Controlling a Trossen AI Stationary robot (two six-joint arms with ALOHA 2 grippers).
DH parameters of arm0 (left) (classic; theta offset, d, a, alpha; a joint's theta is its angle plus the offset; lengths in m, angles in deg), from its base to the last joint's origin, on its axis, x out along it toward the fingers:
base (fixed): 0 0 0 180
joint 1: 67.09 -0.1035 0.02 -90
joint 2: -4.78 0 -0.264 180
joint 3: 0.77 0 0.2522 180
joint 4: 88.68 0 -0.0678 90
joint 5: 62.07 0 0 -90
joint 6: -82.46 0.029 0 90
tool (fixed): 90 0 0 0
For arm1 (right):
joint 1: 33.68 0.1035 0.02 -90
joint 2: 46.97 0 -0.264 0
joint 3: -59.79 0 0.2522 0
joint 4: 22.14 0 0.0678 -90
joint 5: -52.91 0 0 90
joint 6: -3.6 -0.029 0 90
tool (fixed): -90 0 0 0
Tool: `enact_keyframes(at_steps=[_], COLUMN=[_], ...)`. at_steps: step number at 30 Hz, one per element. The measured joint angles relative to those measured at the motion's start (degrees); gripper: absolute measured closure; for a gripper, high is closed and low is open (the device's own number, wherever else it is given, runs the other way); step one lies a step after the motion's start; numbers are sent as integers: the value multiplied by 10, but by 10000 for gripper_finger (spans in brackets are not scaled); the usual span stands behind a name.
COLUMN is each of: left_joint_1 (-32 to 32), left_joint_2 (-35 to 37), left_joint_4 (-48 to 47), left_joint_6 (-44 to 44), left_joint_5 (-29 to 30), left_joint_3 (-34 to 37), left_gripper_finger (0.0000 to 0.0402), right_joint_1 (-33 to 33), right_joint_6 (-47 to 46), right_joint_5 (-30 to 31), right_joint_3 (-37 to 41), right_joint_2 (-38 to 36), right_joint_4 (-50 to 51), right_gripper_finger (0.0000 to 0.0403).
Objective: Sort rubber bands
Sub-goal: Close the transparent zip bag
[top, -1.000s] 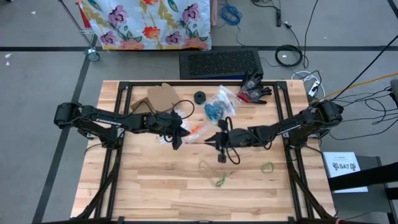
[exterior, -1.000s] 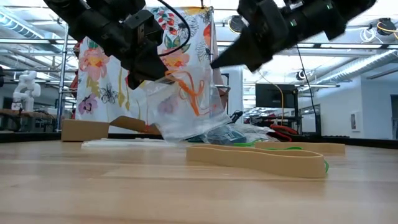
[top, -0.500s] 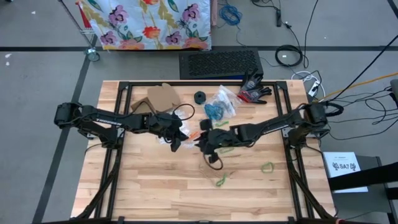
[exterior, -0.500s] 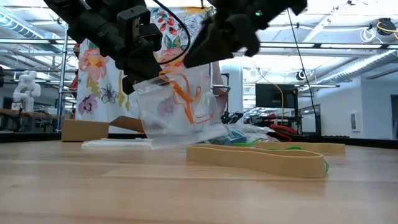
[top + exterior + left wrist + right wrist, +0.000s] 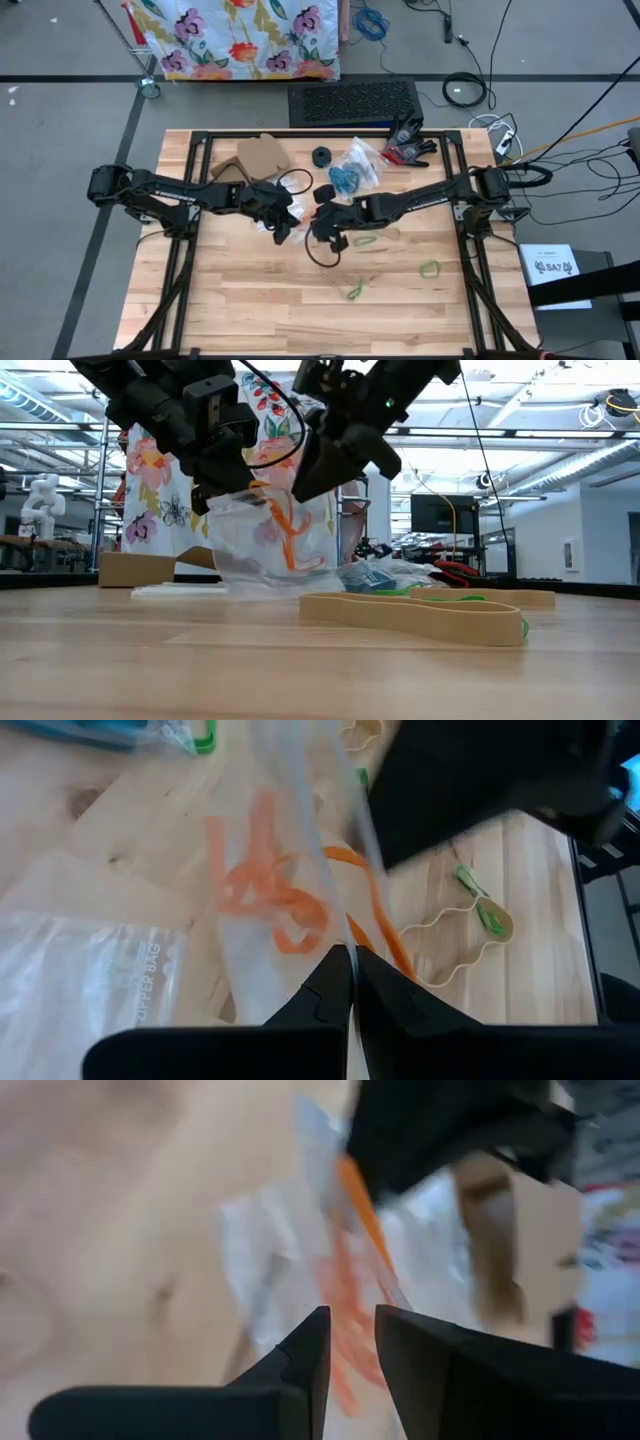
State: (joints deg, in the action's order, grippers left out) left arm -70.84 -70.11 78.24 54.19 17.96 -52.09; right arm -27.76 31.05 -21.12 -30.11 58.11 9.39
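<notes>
1. Rubber bands, the orange ones (image 5: 270, 900), sit inside a clear bag (image 5: 265, 545) held up over the middle of the table (image 5: 250, 300) so more can drop in.
2. The left gripper (image 5: 348, 970) is pinched tight on the bag's top edge.
3. The right gripper (image 5: 350, 1340) is at the bag's mouth, fingers a little apart, holding nothing I can see.
4. A second ago the right gripper was farther off; now it is at the bag.
5. Green bands (image 5: 430, 268) and a tan band (image 5: 410, 615) lie loose nearby.
</notes>
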Motion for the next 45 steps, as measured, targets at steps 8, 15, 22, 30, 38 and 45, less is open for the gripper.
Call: enact_keyframes(at_steps=[8, 15, 22, 30, 38, 45], left_joint_1=[0, 0, 0, 0, 0, -2], left_joint_2=[0, 0, 0, 0, 0, 0], left_joint_4=[-4, -3, -1, 2, 11, 9], left_joint_6=[0, 0, 0, 0, 0, 1], left_joint_5=[-3, -3, -3, -4, -40, -19], left_joint_3=[0, 0, 0, 0, 0, 0], left_gripper_finger=[389, 389, 389, 389, 389, 389], right_joint_1=[-2, 4, -7, -11, -13, -24], right_joint_6=[18, 46, 40, 13, 33, -23], right_joint_5=[3, 1, 1, -26, -50, -160], right_joint_3=[0, -1, -1, -1, -1, 0], right_joint_2=[-1, -2, -2, -1, -1, -1], right_joint_4=[-21, -62, -39, -11, 9, 20], right_gripper_finger=[344, 355, 355, 355, 355, 389])
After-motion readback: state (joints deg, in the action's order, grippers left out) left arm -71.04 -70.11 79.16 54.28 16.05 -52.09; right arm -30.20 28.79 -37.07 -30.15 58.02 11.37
